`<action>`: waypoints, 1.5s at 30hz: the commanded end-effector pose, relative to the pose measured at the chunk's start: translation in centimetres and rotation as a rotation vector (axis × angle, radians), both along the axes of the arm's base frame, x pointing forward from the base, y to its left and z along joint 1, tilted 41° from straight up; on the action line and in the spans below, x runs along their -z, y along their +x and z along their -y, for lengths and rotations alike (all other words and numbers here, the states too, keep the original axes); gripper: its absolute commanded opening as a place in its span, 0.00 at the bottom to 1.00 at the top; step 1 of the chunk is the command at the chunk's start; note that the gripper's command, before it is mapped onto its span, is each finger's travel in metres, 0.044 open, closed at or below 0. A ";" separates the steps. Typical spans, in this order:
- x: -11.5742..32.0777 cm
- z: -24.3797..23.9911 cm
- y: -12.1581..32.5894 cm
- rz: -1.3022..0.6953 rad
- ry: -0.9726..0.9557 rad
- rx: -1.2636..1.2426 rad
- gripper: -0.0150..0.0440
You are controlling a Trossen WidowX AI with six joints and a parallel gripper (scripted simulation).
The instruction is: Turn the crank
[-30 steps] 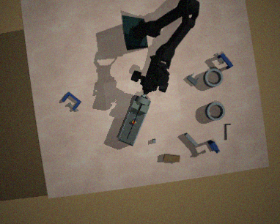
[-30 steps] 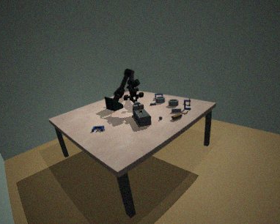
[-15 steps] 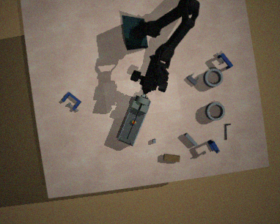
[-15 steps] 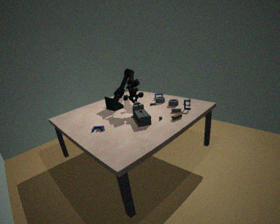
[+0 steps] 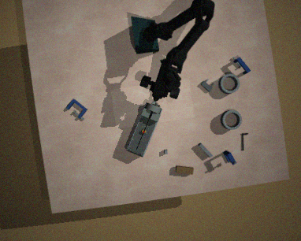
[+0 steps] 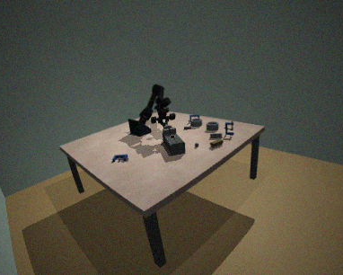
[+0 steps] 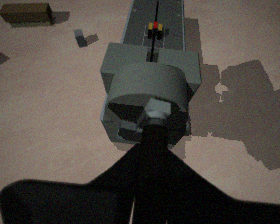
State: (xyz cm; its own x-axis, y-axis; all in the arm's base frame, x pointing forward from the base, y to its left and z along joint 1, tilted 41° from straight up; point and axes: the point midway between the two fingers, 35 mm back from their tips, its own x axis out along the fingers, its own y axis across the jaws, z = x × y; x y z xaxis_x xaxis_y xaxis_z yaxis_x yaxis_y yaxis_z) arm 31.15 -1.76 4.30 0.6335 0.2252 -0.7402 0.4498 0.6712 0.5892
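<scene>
My gripper (image 7: 149, 150) looks matt black, like plastic; the machine (image 5: 144, 130) (image 6: 173, 143) (image 7: 150, 79) seems smooth grey metal, though dim light leaves that uncertain.

Quick tally from where I'm standing: one table (image 5: 61, 165) (image 6: 123, 171), one black arm (image 5: 183, 51) (image 6: 149, 103), one crank machine (image 5: 136, 143) (image 6: 174, 146) (image 7: 151, 75). Then two grey rings (image 5: 224, 119) (image 6: 212, 129), three blue clamp-like brackets (image 5: 243, 64) (image 6: 120, 157), one tan block (image 5: 184, 170) (image 6: 216, 143) (image 7: 26, 13), one little grey block (image 5: 165, 151) (image 6: 197, 145) (image 7: 80, 38), two other grey pieces (image 5: 205, 150) (image 6: 215, 136), one L-shaped bar (image 5: 243, 142), and one red pointer (image 5: 143, 131) (image 7: 155, 25).
</scene>
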 end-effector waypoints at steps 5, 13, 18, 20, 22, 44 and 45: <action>0.7 0.5 -0.4 -0.021 -0.010 0.018 0.25; 0.8 0.5 -0.5 -0.021 -0.010 0.018 0.25; 0.9 0.5 -0.5 -0.021 -0.010 0.018 0.25; 0.9 0.5 -0.5 -0.021 -0.010 0.018 0.25; 1.0 0.5 -0.5 -0.021 -0.010 0.018 0.25; 1.3 0.5 -0.6 -0.021 -0.010 0.018 0.25; 1.3 0.5 -0.6 -0.021 -0.010 0.018 0.25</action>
State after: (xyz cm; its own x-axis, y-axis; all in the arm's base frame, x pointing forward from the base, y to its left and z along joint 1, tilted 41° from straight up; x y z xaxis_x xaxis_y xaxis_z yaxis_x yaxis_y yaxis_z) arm 30.88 -2.01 3.75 0.6361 0.2209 -0.7393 0.4518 0.6700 0.5890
